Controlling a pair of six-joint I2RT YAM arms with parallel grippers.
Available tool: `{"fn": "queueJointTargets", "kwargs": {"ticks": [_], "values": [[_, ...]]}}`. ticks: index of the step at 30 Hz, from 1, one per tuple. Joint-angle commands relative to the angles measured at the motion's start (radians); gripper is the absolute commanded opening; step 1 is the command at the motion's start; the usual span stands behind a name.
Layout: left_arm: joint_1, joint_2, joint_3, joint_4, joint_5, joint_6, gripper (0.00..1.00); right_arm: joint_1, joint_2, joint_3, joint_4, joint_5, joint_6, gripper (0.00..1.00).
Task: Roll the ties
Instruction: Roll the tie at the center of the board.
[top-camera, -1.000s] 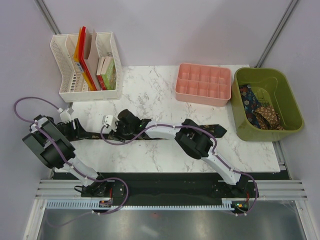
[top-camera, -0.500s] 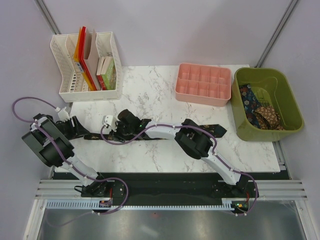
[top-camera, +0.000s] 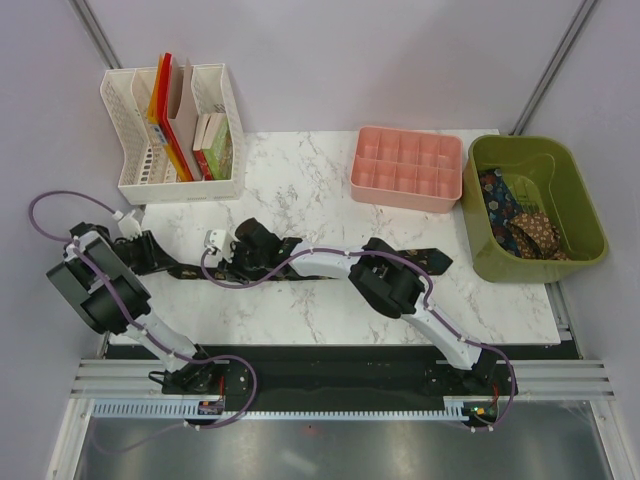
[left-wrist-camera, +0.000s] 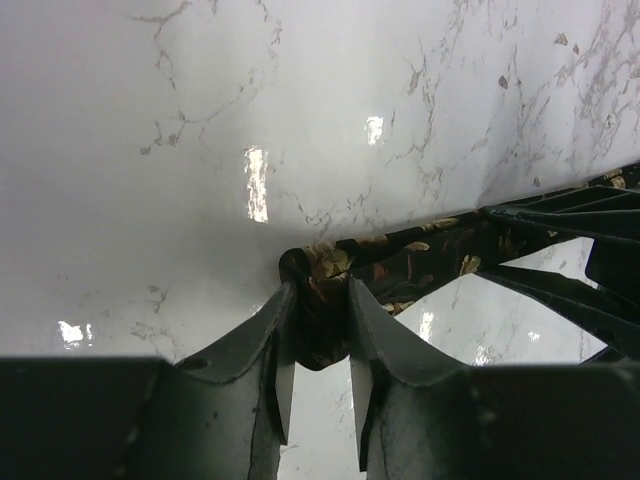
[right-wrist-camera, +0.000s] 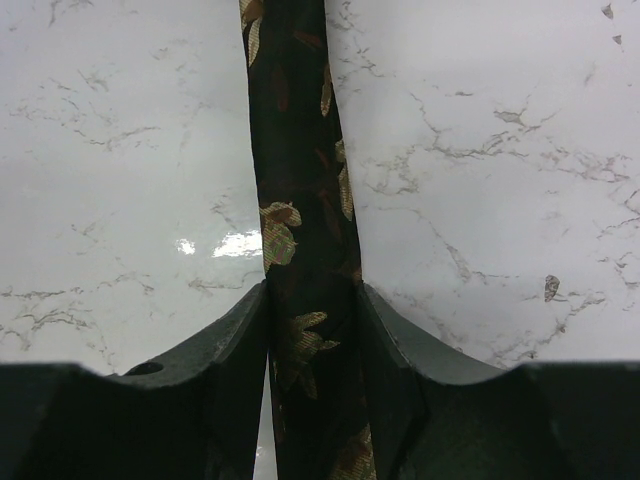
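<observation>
A dark tie with a gold-brown leaf pattern lies stretched left to right across the marble table. My left gripper is shut on its narrow left end, which is bunched between the jaws in the left wrist view; the tie runs off to the right. My right gripper is shut across the same tie a little further right. In the right wrist view the tie runs straight ahead from the gripper. More patterned ties lie in the green bin.
A pink compartment tray sits at the back, left of the green bin. A white file organiser with books stands at the back left. The right arm's elbow lies over the tie's right part. The left table edge is next to my left gripper.
My left gripper has shifted slightly and closed on the tie's end. The right arm and the tie have stayed in place.
</observation>
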Motion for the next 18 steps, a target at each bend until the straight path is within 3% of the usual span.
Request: {"fn": "queueJointTargets", "kwargs": {"ticks": [1, 7, 11, 18], "values": [[-0.014, -0.113, 0.011, -0.012, 0.026, -0.051, 0.29, -0.001, 0.019, 0.028, 0.000, -0.021, 0.024, 0.46], [-0.139, -0.195, -0.005, -0.026, -0.058, -0.082, 0.13, -0.001, 0.014, 0.028, 0.000, -0.019, 0.040, 0.49], [-0.202, -0.232, -0.011, -0.028, -0.118, -0.138, 0.10, -0.015, -0.018, 0.031, 0.006, -0.045, 0.110, 0.64], [-0.288, -0.265, -0.029, -0.031, -0.148, -0.206, 0.03, -0.095, -0.142, -0.029, 0.074, -0.168, 0.387, 0.68]]}}
